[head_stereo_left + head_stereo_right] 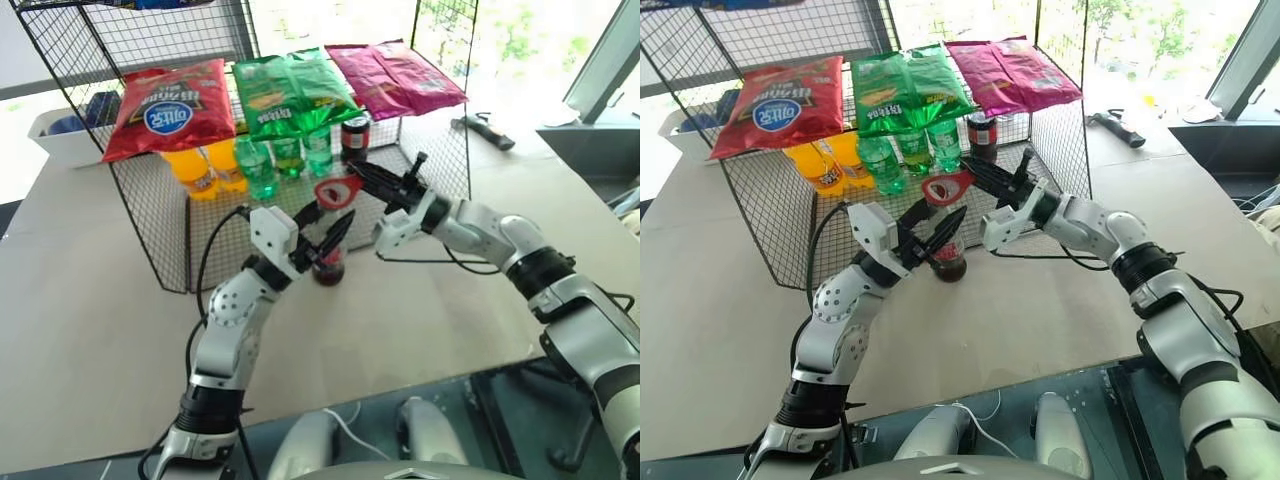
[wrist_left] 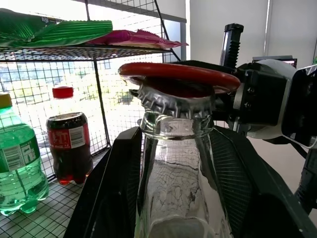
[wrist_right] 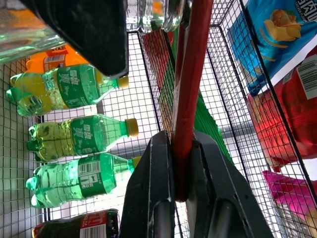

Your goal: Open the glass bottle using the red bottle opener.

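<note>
The glass bottle point(image 1: 328, 266) stands on the table in front of the wire rack, with dark liquid at its bottom. My left gripper point(image 1: 322, 234) is shut on its neck, one black finger point(image 2: 116, 191) on each side of the clear glass point(image 2: 178, 173). The red bottle opener point(image 1: 338, 190) lies with its looped head flat over the crown cap point(image 2: 174, 105). My right gripper point(image 3: 182, 148) is shut on the opener's handle point(image 3: 188, 99), reaching in from the right at cap height.
Just behind the bottle is a wire rack point(image 1: 150, 215) holding green bottles point(image 1: 288, 155), orange bottles point(image 1: 200, 172) and a dark cola bottle point(image 1: 355, 135). Snack bags point(image 1: 170, 105) lie on its top. A white bin point(image 1: 60, 135) sits back left and a tool point(image 1: 490, 130) back right.
</note>
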